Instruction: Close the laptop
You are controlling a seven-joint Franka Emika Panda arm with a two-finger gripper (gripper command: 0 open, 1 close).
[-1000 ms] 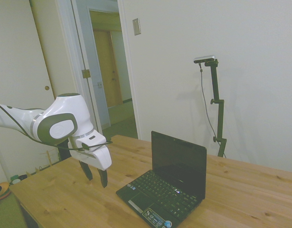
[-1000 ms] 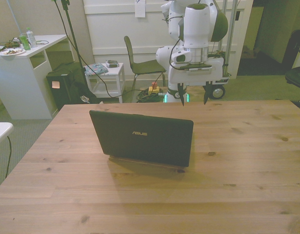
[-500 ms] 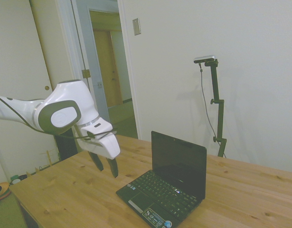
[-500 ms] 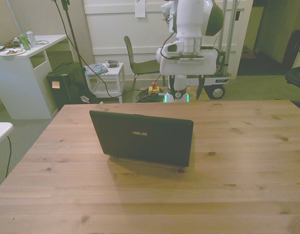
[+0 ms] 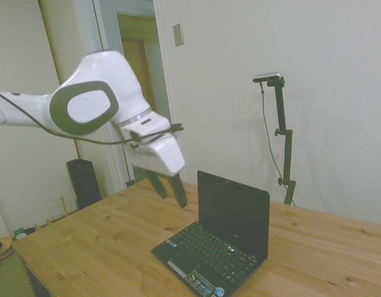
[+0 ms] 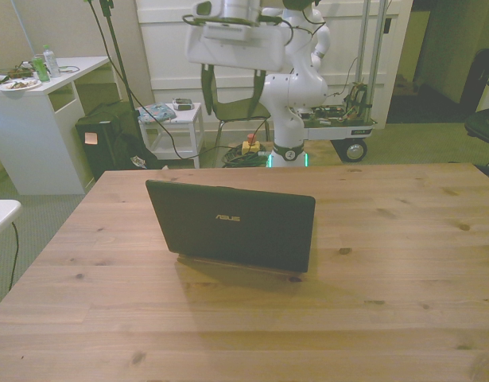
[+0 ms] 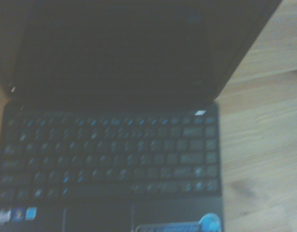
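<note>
From the side view I see the small black netbook laptop (image 5: pixel 218 244) standing open on the pale wooden desk (image 5: pixel 97 247), my white pincer (image 5: pixel 170 190) hanging above its keyboard side, touching nothing. In front, its fingers are spread apart. The wrist shows blurred keys.

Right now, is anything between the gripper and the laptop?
No. In the side view, only air separates the gripper from the open laptop.
</note>
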